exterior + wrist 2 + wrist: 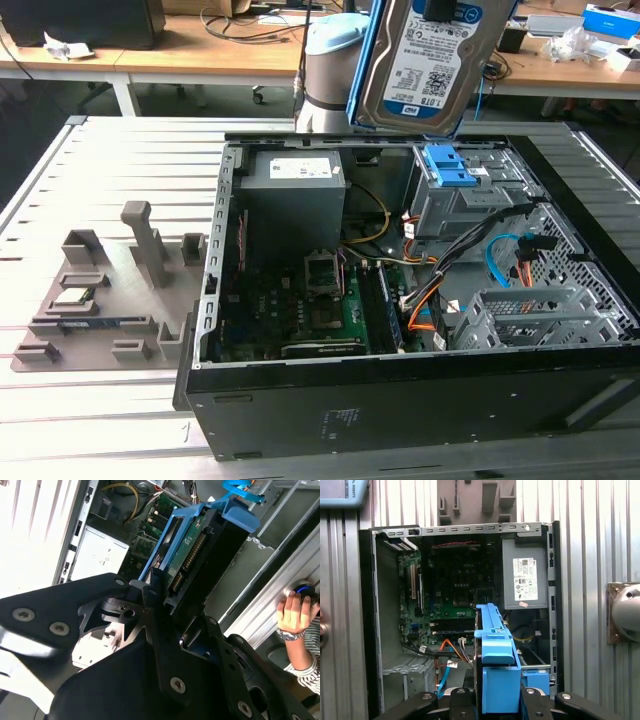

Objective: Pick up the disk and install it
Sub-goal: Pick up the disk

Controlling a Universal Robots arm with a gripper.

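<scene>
The disk [432,62], a silver-grey hard drive with a white and blue label and blue side rails, hangs tilted in the air above the back of the open computer case [215,300]. My gripper [497,702] is shut on the disk [495,665], its black fingers [462,700] pressing on the two sides. In the second wrist view the gripper [172,605] clamps the disk [195,555] edge-on, with the circuit-board side and connector showing. The case interior lies below the disk.
Inside the case are a grey power supply [293,180], the motherboard [300,300], a blue-latched drive bay [455,175], a metal cage [530,315] and loose cables. A grey fixture tray [100,290] holds a processor chip [72,297]. A person's hand [295,612] rests beside the table.
</scene>
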